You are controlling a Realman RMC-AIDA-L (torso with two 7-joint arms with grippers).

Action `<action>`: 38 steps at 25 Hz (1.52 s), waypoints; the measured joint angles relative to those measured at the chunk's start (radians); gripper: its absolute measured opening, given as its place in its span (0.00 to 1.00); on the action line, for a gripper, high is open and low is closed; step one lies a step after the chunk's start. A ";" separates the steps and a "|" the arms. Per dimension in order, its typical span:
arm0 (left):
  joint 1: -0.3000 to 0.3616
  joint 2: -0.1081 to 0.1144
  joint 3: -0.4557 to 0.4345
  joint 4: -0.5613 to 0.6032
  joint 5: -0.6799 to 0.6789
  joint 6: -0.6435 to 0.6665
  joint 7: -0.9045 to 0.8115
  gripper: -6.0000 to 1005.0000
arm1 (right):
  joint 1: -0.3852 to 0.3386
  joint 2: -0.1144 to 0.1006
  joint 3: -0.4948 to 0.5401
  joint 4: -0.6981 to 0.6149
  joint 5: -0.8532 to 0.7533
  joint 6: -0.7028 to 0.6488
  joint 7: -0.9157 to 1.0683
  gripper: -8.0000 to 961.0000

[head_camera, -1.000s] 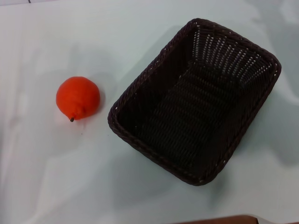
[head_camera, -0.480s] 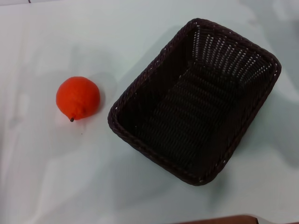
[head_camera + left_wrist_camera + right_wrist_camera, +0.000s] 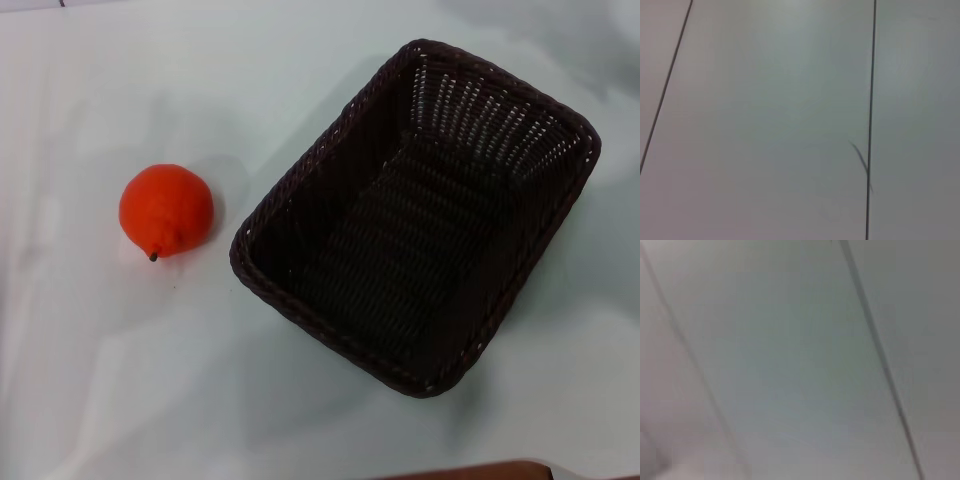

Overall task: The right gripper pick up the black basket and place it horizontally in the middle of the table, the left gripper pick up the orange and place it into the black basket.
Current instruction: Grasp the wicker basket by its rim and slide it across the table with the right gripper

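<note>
Neither the left gripper nor the right gripper shows in any view, so I cannot tell whether their fingers are apart or together, nor how the task's things lie relative to them. Both wrist views take in only pale flat panels crossed by thin dark seams. In the head view the black basket (image 3: pixel 418 215) sits on the table (image 3: pixel 120 380) right of centre, opening upward, its long axis running diagonally from the lower left toward the upper right of the frame. The orange (image 3: pixel 166 210) rests centre-left, just beside the basket's near-left corner but apart from it, its stem nub pointing toward the lower left
</note>
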 joint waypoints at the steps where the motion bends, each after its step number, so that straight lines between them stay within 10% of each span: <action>1: 0.000 0.001 -0.001 0.000 -0.001 0.002 0.000 0.91 | 0.013 -0.005 -0.010 -0.049 -0.063 0.031 0.084 0.84; 13: -0.001 0.003 -0.004 -0.002 -0.002 0.034 -0.001 0.91 | 0.194 -0.005 -0.118 -0.231 -0.579 0.223 0.474 0.84; 33: -0.002 -0.002 0.003 0.004 0.006 0.033 -0.002 0.91 | 0.211 0.036 -0.334 -0.077 -0.698 0.023 0.547 0.84; 38: 0.000 -0.001 0.003 0.004 0.006 0.027 -0.003 0.91 | 0.211 0.037 -0.342 -0.076 -0.697 0.019 0.533 0.67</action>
